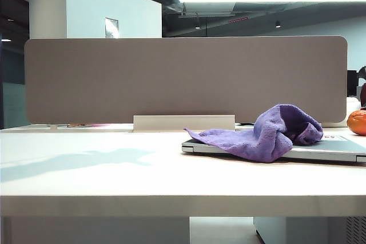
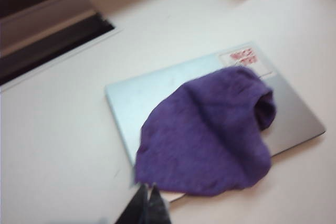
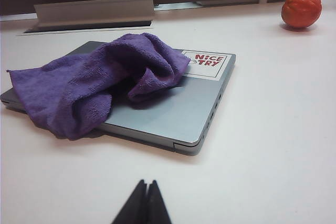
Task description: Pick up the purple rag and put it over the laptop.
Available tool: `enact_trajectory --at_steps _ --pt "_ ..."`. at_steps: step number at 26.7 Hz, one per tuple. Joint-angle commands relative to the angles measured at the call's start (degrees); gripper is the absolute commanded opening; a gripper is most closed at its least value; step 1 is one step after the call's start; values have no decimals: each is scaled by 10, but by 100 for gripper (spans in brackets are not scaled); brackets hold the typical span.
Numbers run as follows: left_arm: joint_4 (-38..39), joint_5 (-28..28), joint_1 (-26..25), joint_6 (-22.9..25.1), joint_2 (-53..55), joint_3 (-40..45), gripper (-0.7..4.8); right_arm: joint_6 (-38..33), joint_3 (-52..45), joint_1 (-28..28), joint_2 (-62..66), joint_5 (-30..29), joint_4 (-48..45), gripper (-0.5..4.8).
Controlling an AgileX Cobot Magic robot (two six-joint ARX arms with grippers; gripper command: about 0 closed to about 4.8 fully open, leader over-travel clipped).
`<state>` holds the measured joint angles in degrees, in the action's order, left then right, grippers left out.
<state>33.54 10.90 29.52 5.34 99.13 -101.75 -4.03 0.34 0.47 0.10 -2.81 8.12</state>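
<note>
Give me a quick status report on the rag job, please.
Left gripper shut, empty, above rag's edge. Right gripper shut, empty, back from laptop. Purple rag draped on laptop. Nothing blocking.

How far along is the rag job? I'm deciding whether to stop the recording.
Looks essentially done: the purple rag lies bunched on the closed laptop, one edge hanging over its side, the sticker and part of the lid uncovered. Nothing is in hand: the left claw is shut and empty above the table, and the right claw is shut, clear of the laptop. Only spreading the rag could remain.
</note>
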Motion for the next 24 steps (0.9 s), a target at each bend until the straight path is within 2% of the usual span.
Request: enact_trajectory --at_steps 1,6,14,19,24 --pt "38 -4 -20 14 -26 2 -6 2 -3 0 -1 4 -2 -8" --pt "18 -4 -46 18 -84 66 -6 3 -3 -1 -1 19 -2 -8" --pt "-74 -7 -96 16 -237 266 -6 2 -3 -2 -1 16 -2 -8" --pt "-113 -31 -97 15 -341 388 -6 2 -3 -2 -1 16 -2 -8" --pt "-149 -34 -97 -13 -454 519 -6 2 -3 -2 -1 16 -2 -8"
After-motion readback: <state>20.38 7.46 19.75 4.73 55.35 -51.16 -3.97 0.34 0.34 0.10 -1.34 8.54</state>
